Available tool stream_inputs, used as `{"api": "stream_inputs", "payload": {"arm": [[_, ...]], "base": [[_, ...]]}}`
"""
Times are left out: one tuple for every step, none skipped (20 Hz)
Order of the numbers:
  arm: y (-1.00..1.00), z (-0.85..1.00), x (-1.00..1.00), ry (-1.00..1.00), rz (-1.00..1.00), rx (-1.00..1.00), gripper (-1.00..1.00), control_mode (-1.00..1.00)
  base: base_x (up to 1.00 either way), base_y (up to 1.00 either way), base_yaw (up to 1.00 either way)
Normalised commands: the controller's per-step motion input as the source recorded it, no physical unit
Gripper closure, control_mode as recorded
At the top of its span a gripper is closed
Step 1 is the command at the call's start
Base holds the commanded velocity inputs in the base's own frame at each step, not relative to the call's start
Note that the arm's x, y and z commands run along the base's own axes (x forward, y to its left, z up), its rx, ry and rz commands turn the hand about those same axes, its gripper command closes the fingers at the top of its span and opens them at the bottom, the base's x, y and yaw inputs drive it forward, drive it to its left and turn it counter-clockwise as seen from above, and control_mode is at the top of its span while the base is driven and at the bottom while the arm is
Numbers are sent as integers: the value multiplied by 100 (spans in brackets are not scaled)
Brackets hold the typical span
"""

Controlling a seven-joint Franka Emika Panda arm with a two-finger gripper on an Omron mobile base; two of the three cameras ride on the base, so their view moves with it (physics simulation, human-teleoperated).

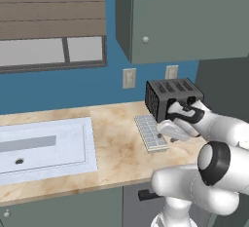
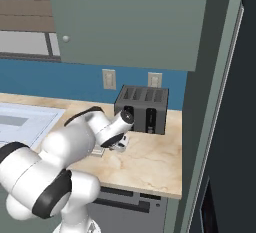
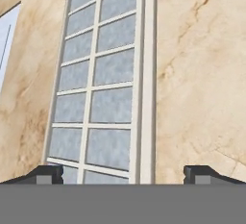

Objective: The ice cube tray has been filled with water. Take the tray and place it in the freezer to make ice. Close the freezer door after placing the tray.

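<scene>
Hand view: my fingers [image 3: 123, 174] stand wide apart, gripping nothing, their two dark tips low over the ice cube tray [image 3: 98, 81]; one tip sits over the tray's near cells, the other over bare marbled surface [image 3: 202, 83] beside the tray's rim.
Tray cells: the water [image 3: 113, 67] shows as a pale bluish-grey sheen, plain here and too small to tell from the base cameras.
Left base view: the tray [image 1: 150, 132] lies flat on the surface [image 1: 116, 148], just beside the black toaster [image 1: 171, 97], with my hand covering its right edge; a white sink [image 1: 44, 145] sits well to the left.
Right base view: my arm hides nearly all of the tray; the toaster [image 2: 142, 108] stands behind my wrist, and a tall slate-grey panel [image 2: 210, 107] rises at the surface's right end.
</scene>
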Motion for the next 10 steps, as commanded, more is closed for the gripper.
{"api": "stream_inputs", "payload": {"arm": [[6,-15,15,0,0,0,-100,-100],[9,-16,11,0,0,0,-100,-100],[9,-17,11,0,0,0,-100,-100],[10,-19,6,0,0,0,-100,-100],[12,-21,5,0,0,0,-100,-100],[16,-24,6,0,0,0,-100,-100],[17,-25,6,0,0,0,-100,-100],[19,-26,6,0,0,0,-100,-100],[19,-26,4,0,0,0,-100,-100],[19,-26,1,0,0,0,-100,-100]], "base": [[0,0,0],[0,0,0],[0,0,0],[0,0,0],[0,0,0],[0,0,0],[0,0,0],[0,0,0],[0,0,0],[0,0,0]]}}
